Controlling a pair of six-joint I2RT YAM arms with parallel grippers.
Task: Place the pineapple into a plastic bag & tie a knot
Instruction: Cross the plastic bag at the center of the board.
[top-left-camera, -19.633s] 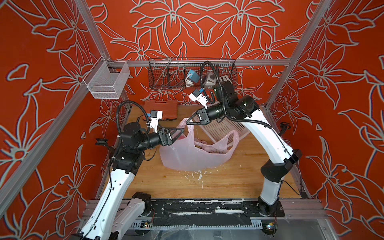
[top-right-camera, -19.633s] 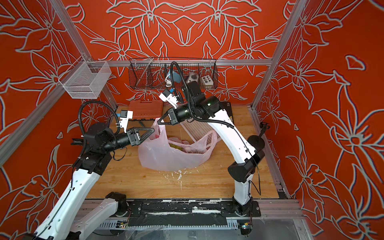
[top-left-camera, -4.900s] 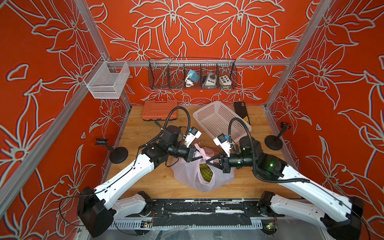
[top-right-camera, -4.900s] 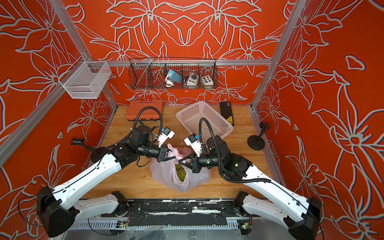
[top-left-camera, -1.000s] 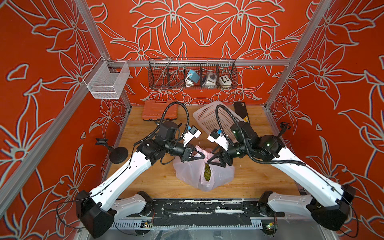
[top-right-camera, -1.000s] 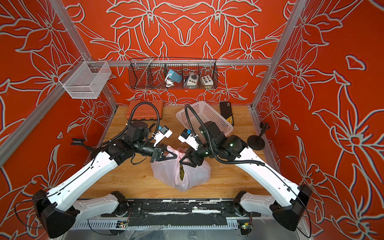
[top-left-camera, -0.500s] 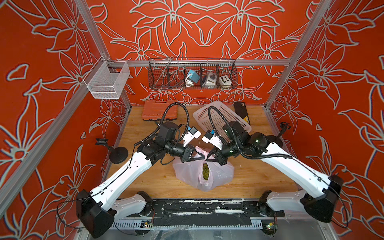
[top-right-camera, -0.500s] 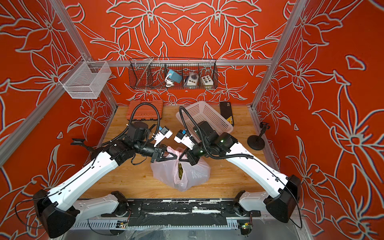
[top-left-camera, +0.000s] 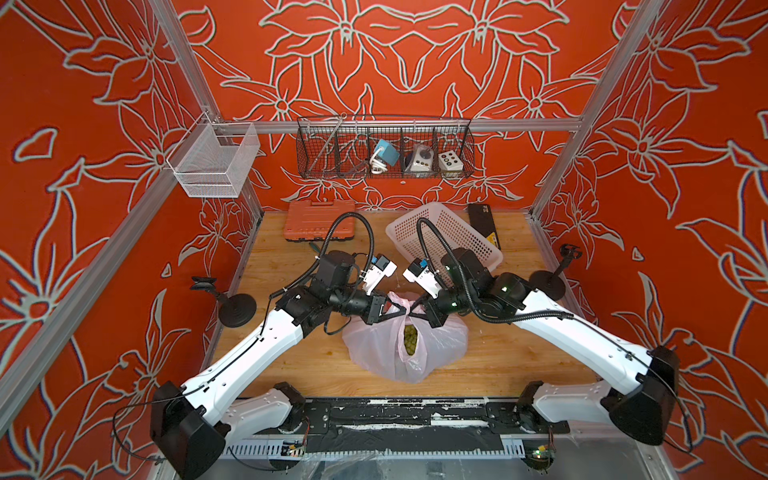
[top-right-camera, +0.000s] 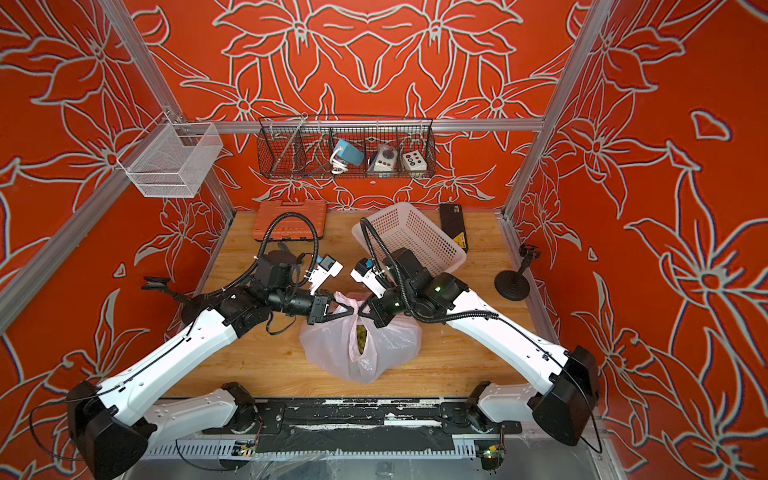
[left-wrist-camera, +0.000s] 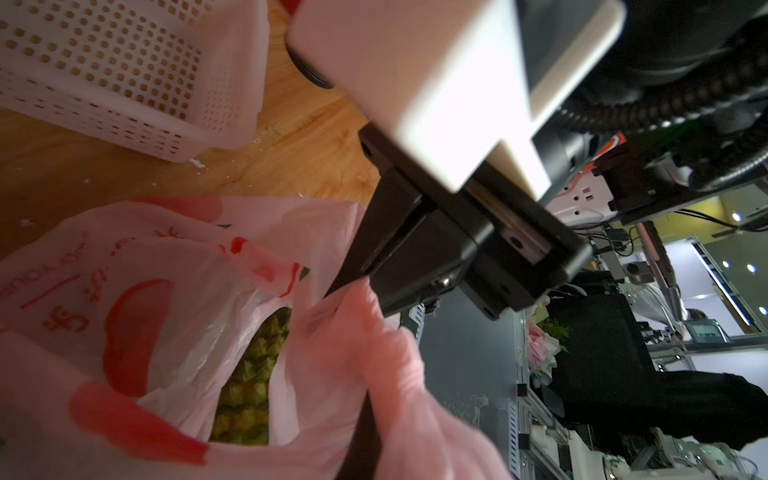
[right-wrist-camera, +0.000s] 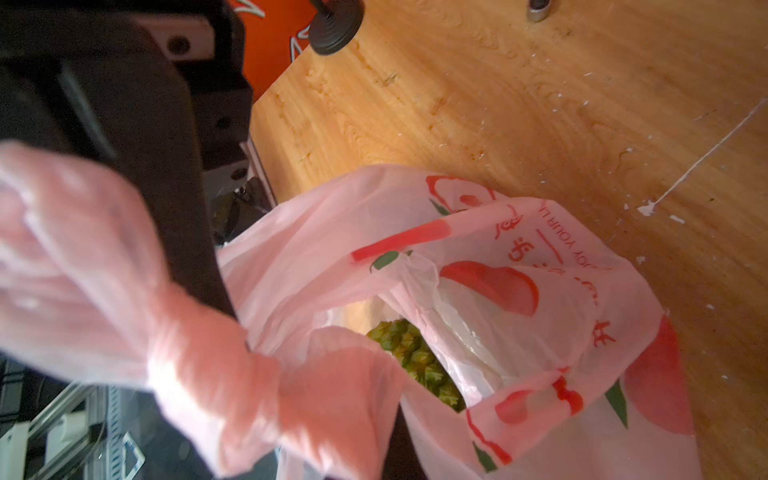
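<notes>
- Red walls with pale flower outlines enclose a wooden surface (top-left-camera: 291, 266). In both top views the plastic bag (top-left-camera: 374, 349) sits on it toward the front middle. Its mouth gapes upward and the green-yellow pineapple (top-left-camera: 409, 338) shows inside.
- Both arms reach in from the front corners and meet over the bag's far edge. The left end effector (top-left-camera: 399, 309) and the right end effector (top-left-camera: 417, 312) each have their jaws together, clamped on pink film at the bag's top. Their dark tips are almost touching.
- Behind the right arm lies a white perforated basket (top-left-camera: 453, 232), tilted. An orange case (top-left-camera: 320, 220) rests by the back wall, well apart from the bag.
- Left wrist view: the pineapple's scaly skin (left-wrist-camera: 249, 374) fills the open mouth. A bunched handle strip (left-wrist-camera: 374, 332) rises to the tip of the right end effector (left-wrist-camera: 345, 282). The basket (left-wrist-camera: 124, 75) lies near the bag.
- Right wrist view: the bag (right-wrist-camera: 519, 299) lies on the wood, and the handle film is gathered into a twisted pink wad (right-wrist-camera: 257, 374) just beside the mouth. I cannot tell whether that twist is a finished knot.
</notes>
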